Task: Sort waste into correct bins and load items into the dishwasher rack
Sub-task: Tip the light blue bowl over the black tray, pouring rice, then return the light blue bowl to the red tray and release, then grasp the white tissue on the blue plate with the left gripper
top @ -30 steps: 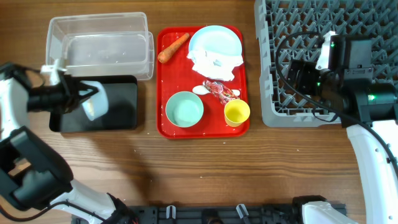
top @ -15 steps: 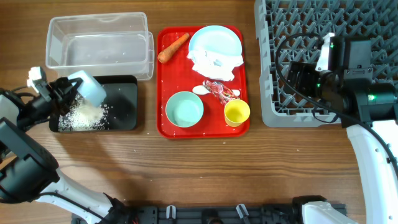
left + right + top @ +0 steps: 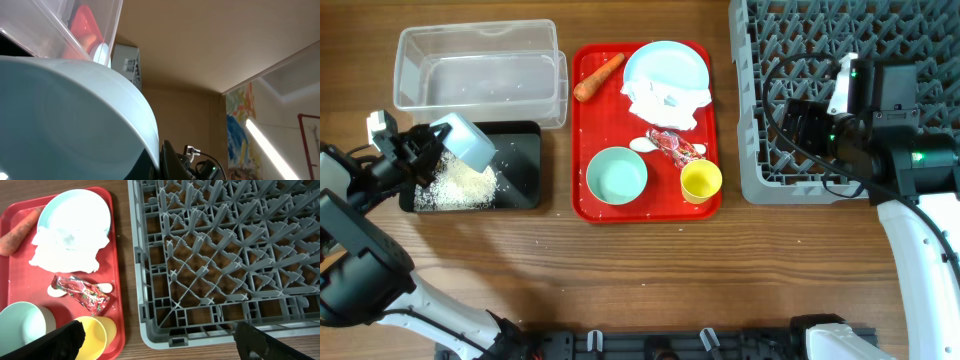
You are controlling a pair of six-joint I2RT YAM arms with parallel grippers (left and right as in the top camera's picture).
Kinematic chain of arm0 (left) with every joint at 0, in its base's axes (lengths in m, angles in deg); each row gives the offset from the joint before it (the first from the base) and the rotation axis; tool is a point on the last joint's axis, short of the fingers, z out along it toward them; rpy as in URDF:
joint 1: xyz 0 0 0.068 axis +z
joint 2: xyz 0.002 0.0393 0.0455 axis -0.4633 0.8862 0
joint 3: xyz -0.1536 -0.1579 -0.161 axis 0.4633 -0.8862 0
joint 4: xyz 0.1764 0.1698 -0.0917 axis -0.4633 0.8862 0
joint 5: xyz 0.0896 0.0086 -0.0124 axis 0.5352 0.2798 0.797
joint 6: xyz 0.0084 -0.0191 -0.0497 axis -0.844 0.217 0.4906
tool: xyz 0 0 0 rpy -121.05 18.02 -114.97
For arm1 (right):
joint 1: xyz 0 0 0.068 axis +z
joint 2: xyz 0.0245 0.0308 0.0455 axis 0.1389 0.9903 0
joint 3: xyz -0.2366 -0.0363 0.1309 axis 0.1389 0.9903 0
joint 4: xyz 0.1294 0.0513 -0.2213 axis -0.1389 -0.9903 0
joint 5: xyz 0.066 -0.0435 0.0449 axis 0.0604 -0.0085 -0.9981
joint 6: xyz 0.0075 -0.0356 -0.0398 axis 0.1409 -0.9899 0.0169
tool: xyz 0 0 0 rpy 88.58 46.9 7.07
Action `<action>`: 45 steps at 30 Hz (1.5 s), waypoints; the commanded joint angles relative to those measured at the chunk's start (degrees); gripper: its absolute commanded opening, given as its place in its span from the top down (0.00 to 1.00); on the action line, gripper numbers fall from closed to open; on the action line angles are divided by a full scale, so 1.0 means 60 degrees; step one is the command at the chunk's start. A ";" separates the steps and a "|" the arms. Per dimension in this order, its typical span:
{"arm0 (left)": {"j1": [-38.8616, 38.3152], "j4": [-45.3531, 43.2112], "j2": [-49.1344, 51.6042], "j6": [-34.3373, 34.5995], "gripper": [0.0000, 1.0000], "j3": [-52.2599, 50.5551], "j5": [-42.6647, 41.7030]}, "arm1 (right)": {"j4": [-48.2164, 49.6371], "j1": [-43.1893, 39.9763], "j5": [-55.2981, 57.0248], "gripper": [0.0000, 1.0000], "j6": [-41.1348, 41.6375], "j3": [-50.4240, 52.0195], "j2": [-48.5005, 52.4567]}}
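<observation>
My left gripper is shut on the rim of the light blue bowl, held tipped over the black tray; a pile of white rice lies in the tray. The bowl fills the lower left of the left wrist view. The clear tub stands behind. On the red tray: carrot, pale blue plate with tissue, wrapper, spoon, mint-green bowl, yellow cup. My right gripper is open, over the near left corner of the grey rack.
The right wrist view shows the rack, the yellow cup, the wrapper, the tissue and the carrot. Bare wooden table lies in front of the trays.
The left gripper has swung the bowl to the tray's back edge and tipped it, and rice has spilled into the black tray. The right arm has not moved.
</observation>
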State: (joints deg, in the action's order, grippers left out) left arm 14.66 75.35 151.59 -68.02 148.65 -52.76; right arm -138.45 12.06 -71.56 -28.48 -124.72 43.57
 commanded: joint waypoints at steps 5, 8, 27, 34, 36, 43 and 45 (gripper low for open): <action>-0.1581 -0.0291 -0.0878 -0.0226 0.96 0.0594 0.1104 | 0.0106 -0.0029 -0.0117 0.00 -0.0102 -0.0193 0.0073; -0.3566 -0.0324 -0.1005 -0.0157 0.96 0.1934 0.3096 | 0.0120 -0.0029 -0.0117 0.00 -0.0109 -0.0193 0.0153; -1.1384 -0.4302 0.1388 0.3901 0.88 0.3752 1.5322 | -0.0102 -0.0029 -0.0222 0.00 -0.0098 -0.0193 0.1126; -1.1428 -0.4138 0.1290 0.3894 0.47 0.3781 1.5293 | -0.0004 -0.0029 -0.0222 0.00 -0.0098 -0.0193 0.1126; -1.1526 -0.4076 0.0933 0.3894 0.44 0.3781 1.5293 | 0.0047 -0.0029 -0.0237 0.00 -0.0095 -0.0193 0.1126; -1.1573 -0.5184 -0.0667 0.3512 0.08 0.3781 1.4892 | 0.0554 -0.0029 -0.0765 0.00 -0.0098 -0.0193 0.1126; -1.1661 -0.5734 -0.0586 0.3042 0.05 0.3781 1.4371 | 0.0546 -0.0029 -0.0765 0.00 -0.0106 -0.0193 0.1126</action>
State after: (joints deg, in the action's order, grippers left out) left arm -54.32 43.11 148.27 -45.53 170.92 37.51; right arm -135.35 12.06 -75.19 -28.48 -124.72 49.84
